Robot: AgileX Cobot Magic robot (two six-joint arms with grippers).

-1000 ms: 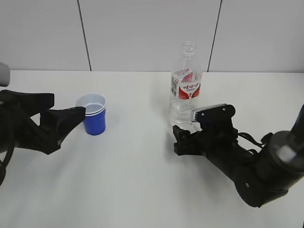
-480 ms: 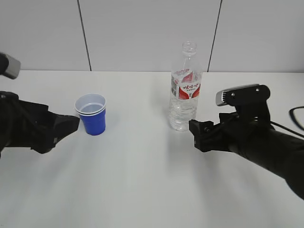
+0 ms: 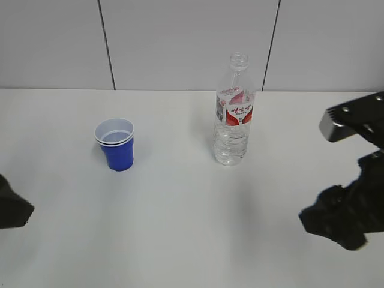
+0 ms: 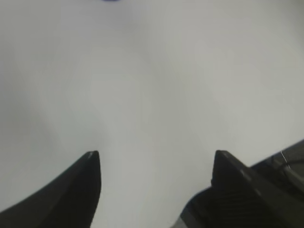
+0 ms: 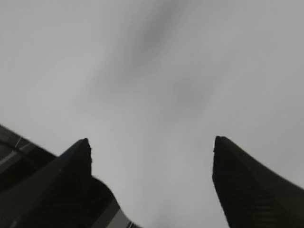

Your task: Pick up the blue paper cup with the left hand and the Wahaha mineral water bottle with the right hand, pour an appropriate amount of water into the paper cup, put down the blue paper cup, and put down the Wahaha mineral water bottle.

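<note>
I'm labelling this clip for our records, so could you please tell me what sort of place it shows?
Probably a lab or test bench: a bare white table, a plain grey panelled wall, and only a small blue paper cup and a tall clear plastic bottle set out.

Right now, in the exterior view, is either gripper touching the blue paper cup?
No. The blue paper cup stands alone on the table, with the left hand and right hand far off at the edges.

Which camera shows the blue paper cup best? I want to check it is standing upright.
The exterior view: the blue paper cup stands upright on the table, fully visible, left of the bottle. The left wrist view catches only a blurred blue sliver at its top edge. The right wrist view shows none of it, just open fingertips over bare tabletop.
</note>
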